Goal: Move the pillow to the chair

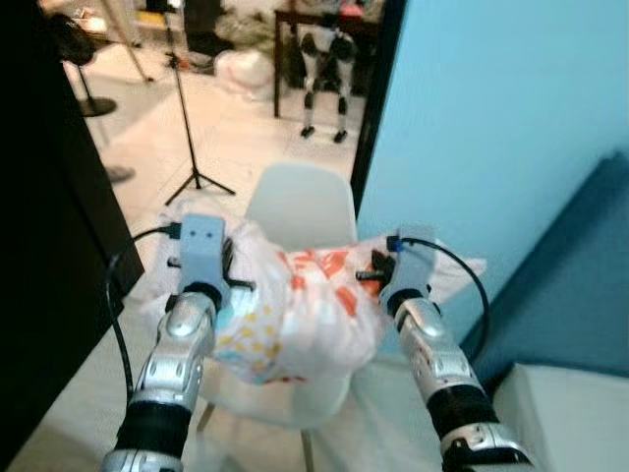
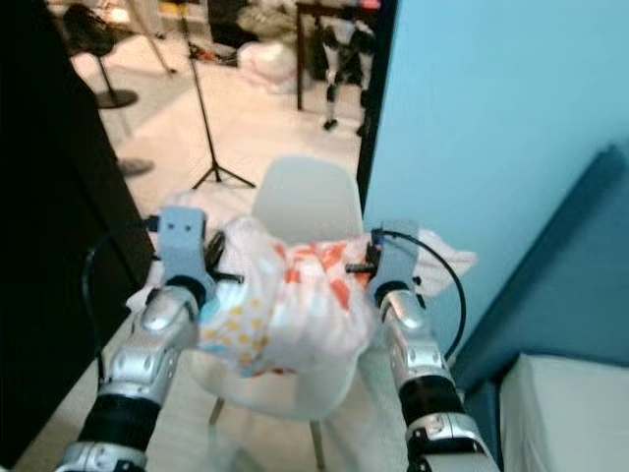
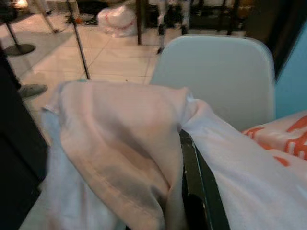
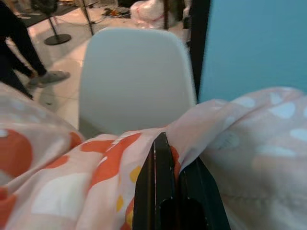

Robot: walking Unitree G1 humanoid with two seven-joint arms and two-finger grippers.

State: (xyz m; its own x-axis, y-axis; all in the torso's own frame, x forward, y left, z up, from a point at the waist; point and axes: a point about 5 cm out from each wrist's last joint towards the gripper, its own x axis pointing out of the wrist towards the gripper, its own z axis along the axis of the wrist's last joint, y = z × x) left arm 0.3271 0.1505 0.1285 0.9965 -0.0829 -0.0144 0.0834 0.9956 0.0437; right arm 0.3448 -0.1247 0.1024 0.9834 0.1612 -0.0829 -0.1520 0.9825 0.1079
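A white pillow [image 1: 295, 315] with orange and yellow patches hangs between my two arms, just above the seat of a white plastic chair [image 1: 300, 202]. My left gripper [image 3: 189, 163] is shut on the pillow's left side, the cloth [image 3: 120, 143] bunched over its fingers. My right gripper [image 4: 170, 163] is shut on the pillow's right side, its black fingers [image 4: 158, 182] pinching a fold. The chair back [image 4: 134, 76] stands directly behind the pillow. In the eye views both wrists [image 1: 201, 246] sit at the pillow's ends.
A light blue wall [image 1: 491, 118] runs along the right, with a dark blue sofa [image 1: 580, 275] below it. A black panel [image 1: 39, 246] stands at the left. A tripod [image 1: 192, 147] and a small two-legged robot [image 1: 324, 69] are behind the chair. A person's legs [image 4: 19, 43] are nearby.
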